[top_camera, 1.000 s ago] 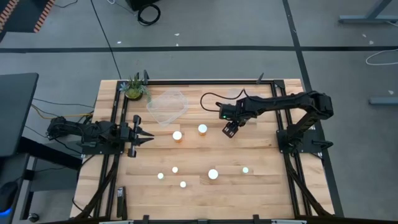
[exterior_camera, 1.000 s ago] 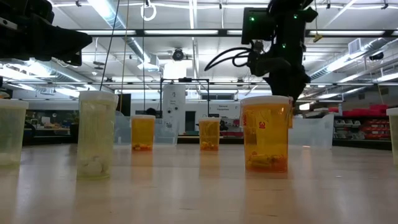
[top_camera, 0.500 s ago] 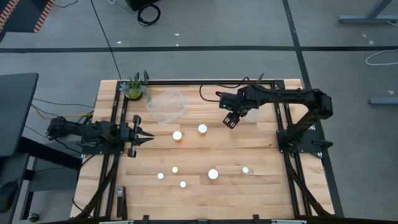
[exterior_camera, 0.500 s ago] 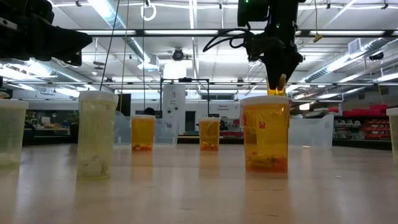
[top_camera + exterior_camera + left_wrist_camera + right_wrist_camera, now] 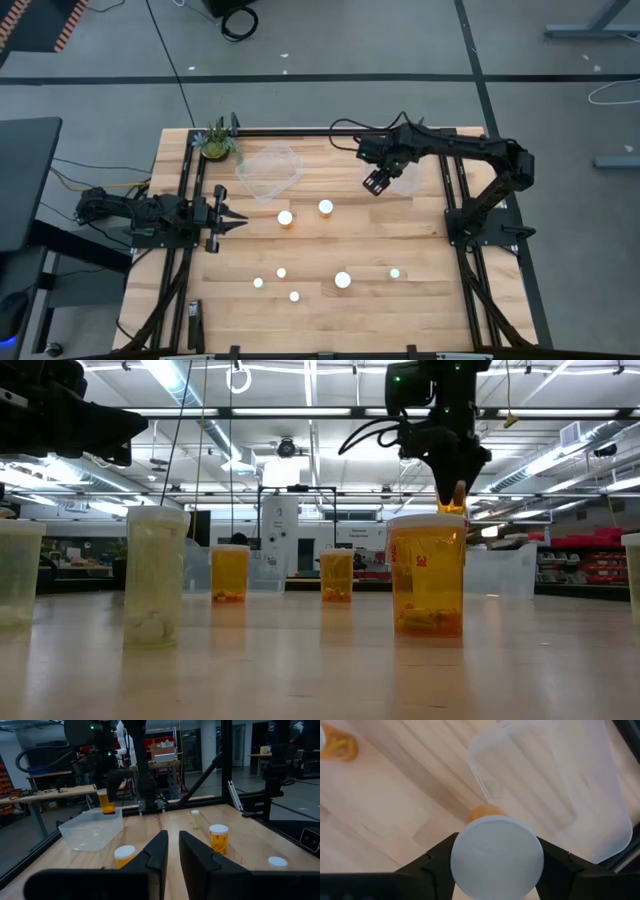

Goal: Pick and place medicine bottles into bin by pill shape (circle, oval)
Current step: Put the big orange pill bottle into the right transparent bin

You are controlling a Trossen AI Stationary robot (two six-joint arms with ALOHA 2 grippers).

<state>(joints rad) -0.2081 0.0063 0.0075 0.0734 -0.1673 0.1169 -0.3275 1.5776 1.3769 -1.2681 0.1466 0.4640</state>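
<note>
The right hand (image 5: 378, 181) hangs in the air over the far right part of the counter (image 5: 430, 300), about two o'clock from the middle of the counter. Its fingers pinch a medicine bottle (image 5: 496, 856) by the white cap, with the amber body hanging below. In the right wrist view the bottle is just at the near wall of the clear tub (image 5: 560, 790), not yet over the inside. In the left wrist view the same bottle (image 5: 106, 802) hangs above the rim of this tub (image 5: 92, 831), clear of it.

To do this step well, I think the hand should carry the bottle further, until it is fully over the open tub, then go down a little before the fingers spread. Released at the wall, the bottle could hit the rim and fall outside. Which pill shape this tub is for cannot be told.

A second clear tub (image 5: 268, 170) lies at about eleven o'clock, beside a small plant (image 5: 216, 142). Seven other bottles stand on the counter, the nearest (image 5: 325, 208) at the middle. The left hand (image 5: 226, 216) waits at nine o'clock, fingers slightly apart, holding nothing.
</note>
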